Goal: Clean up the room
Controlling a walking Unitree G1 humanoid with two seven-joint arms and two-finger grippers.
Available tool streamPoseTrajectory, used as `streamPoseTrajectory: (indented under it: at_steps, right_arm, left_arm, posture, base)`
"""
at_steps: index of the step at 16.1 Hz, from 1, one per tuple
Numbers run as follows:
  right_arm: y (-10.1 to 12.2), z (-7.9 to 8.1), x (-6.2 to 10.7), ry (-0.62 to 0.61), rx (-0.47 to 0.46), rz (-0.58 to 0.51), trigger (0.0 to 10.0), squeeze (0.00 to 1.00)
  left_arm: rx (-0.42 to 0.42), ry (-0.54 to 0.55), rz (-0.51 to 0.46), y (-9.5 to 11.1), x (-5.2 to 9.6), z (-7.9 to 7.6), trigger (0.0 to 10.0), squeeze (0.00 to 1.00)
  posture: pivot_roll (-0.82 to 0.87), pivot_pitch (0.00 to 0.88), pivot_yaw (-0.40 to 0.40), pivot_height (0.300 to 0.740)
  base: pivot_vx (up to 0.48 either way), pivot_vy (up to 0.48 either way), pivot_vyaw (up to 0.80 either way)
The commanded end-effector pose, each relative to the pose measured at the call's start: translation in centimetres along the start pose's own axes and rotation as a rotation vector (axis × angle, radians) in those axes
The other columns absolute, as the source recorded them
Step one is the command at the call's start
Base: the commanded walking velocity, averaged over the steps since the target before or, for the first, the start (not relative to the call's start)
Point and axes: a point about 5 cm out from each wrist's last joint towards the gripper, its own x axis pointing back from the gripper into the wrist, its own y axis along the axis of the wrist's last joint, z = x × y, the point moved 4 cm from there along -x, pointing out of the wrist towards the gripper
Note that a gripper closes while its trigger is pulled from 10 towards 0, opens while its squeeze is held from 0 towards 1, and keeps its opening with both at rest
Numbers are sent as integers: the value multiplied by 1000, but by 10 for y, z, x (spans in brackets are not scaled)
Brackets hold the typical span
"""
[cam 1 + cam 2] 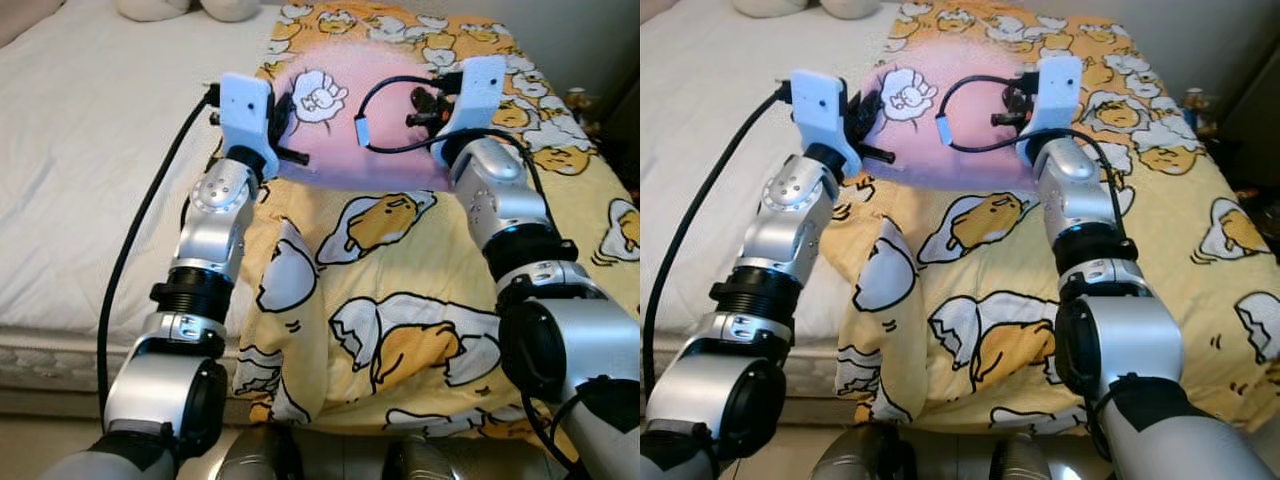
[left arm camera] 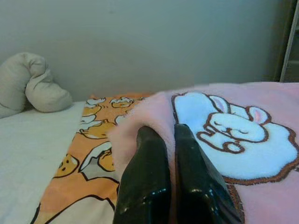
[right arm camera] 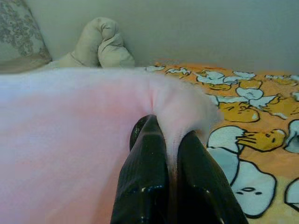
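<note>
Pink blanket [image 1: 350,130]: a small fleece piece with a white bunny patch, held spread out above the far part of the bed, over the yellow duvet.
Long axis: runs left to right, stretched flat between the two arms; the near edge sags only a little.
Left gripper [image 2: 161,140]: fingers pinched narrow on the blanket's left side edge, well back from the near edge; the fabric bunches over the fingertips, and the bunny patch lies just right of them.
Right gripper [image 3: 163,140]: fingers pressed together on the right side edge, well back from the near edge, with a fold of pink fleece pulled up between them.
Blanket relative to fingers: it spreads between both grips and toward the near side, so each arm holds one side edge.
Which arm is nearer: neither by much; both reach about equally far forward, so the blanket hangs roughly level.
Yellow duvet [image 1: 400,330]: cartoon print, covers the right part of the bed and drapes over its near edge.
White sheet [image 1: 90,150]: bare on the left.
Cushion [image 2: 32,84]: cream, at the far-left head end.
Coming move, as a judgement: folding or laying down depends on both side edges travelling together, keeping the blanket taut.
</note>
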Motion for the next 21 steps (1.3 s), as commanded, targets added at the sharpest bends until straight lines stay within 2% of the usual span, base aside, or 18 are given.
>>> streamPoseTrajectory:
  at_steps: [1,3,6,7,10,13,18,21]
  right_arm:
    - [13,-11,2,-43,19,-62,0,0]
    - [8,-11,3,-48,10,-61,0,0]
    - [2,-12,6,-49,14,-56,0,0]
    - [-1,-9,6,-35,12,-50,0,0]
    - [-8,-3,6,-9,3,-29,0,0]
    - [-11,2,5,11,31,-16,0,0]
    - [-7,10,4,38,59,-39,0,0]
    - [0,6,5,18,86,-75,0,0]
  left_arm:
    - [-27,23,-31,14,-2,10,10000,0]
    - [-50,40,-23,15,-3,16,10000,0]
    - [-38,56,-2,9,-2,13,10000,0]
    - [36,70,36,1,-2,10,10000,0]
    - [52,78,59,-7,0,-3,10000,0]
    - [66,62,57,-8,0,-9,10000,0]
    - [19,76,45,-1,-2,-5,10000,0]
    - [-15,94,23,8,-6,8,10000,0]
  posture:
    - [-52,0,-2,696]
    - [-58,0,6,696]
    - [-58,0,10,696]
    - [-56,0,9,696]
    - [-52,0,10,696]
    - [-50,0,7,696]
    - [-57,0,15,696]
    - [-62,0,19,696]
  base:
    - [0,480,0]
    - [0,480,0]
    - [0,480,0]
    - [0,480,0]
    - [0,480,0]
    - [0,480,0]
    - [0,480,720]
    - [0,480,231]
